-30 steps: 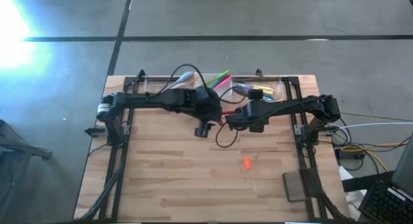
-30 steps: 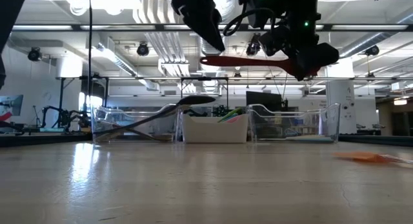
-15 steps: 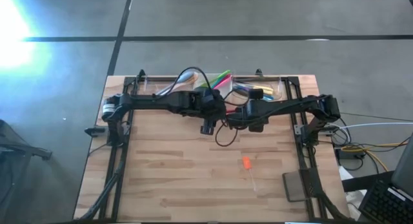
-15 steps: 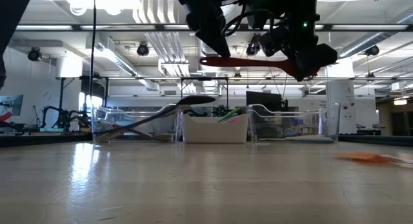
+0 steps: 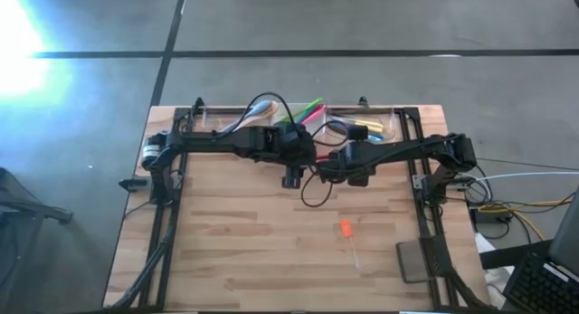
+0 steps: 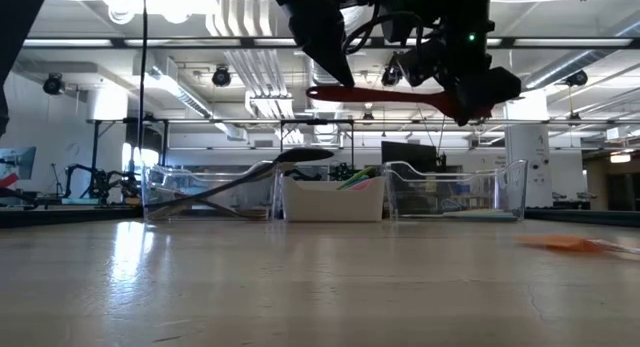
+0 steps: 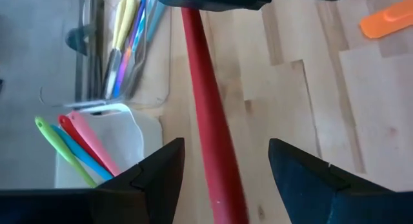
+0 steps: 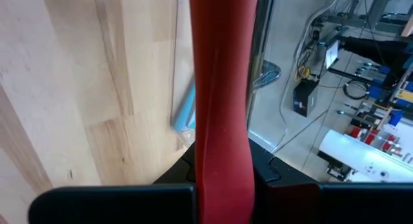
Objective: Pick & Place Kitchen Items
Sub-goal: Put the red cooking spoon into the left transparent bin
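Where the low view begins, at the bottom of the frame, the pale wooden table (image 6: 300, 287) runs back bare and glossy, with an orange utensil (image 6: 570, 244) lying flat at the right edge. Behind it, mid-frame, stand a clear plastic tray (image 6: 205, 197) at left with a dark ladle (image 6: 250, 177) leaning out of it, a white tray (image 6: 333, 200) at centre holding green and pink utensils, and a second clear tray (image 6: 455, 199) at right. Above them, near the top of the frame, the right gripper (image 6: 470, 92) is clamped on the head end of a red spatula (image 6: 385, 94), which hangs level in the air and points left. The left gripper (image 6: 335, 57) sits at the free handle end, fingers spread wide on either side of the handle; whether they touch it I cannot tell. In the high view both arms meet just above the centre of the frame, at the table's far side, in front of the trays. Beyond the table the room is an open workshop: white ceiling ducts and strip lights across the top, black stands and monitors at left, grey concrete floor around the table.
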You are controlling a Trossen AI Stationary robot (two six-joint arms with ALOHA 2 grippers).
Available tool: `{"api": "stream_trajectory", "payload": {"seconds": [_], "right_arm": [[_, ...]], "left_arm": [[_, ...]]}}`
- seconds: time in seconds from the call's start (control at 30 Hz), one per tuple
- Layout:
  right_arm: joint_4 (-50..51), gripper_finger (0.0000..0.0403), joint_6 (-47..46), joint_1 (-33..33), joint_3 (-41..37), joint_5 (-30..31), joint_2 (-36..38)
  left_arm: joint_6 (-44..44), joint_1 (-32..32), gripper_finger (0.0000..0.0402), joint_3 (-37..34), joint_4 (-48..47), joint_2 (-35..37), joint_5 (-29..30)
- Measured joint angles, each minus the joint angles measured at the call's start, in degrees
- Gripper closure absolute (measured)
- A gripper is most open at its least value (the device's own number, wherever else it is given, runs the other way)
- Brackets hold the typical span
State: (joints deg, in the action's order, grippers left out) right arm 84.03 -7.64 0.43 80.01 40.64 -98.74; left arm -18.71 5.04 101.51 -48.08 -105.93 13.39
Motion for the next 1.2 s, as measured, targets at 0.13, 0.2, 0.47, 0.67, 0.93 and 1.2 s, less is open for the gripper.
{"api": "stream_trajectory", "payload": {"seconds": [0.13,0.2,0.47,0.67,0.93,1.2], "right_arm": [[-0.07,0.0372,-1.10,0.59,-0.03,-0.01,-0.04],[-0.05,0.0372,-1.72,0.96,0.33,0.06,0.34],[0.49,0.0372,-2.27,1.98,0.99,0.90,1.25],[0.18,0.0372,-1.98,2.70,2.15,1.27,1.25],[0.20,0.0372,-1.51,2.95,3.91,1.76,1.25],[0.14,0.0372,-1.66,2.88,3.89,0.35,1.25]], "left_arm": [[3.37,0.00,0.0172,-0.11,-3.32,0.20,0.47],[4.11,0.37,0.0172,-0.59,-6.22,0.21,1.50],[4.77,1.07,0.0172,-0.63,-3.24,0.99,0.80],[3.77,1.22,0.0172,-0.73,0.72,0.63,-2.20],[3.72,1.22,0.0285,-0.72,0.48,0.66,-1.15],[3.27,1.25,0.0349,-0.72,0.16,0.63,-1.43]]}}
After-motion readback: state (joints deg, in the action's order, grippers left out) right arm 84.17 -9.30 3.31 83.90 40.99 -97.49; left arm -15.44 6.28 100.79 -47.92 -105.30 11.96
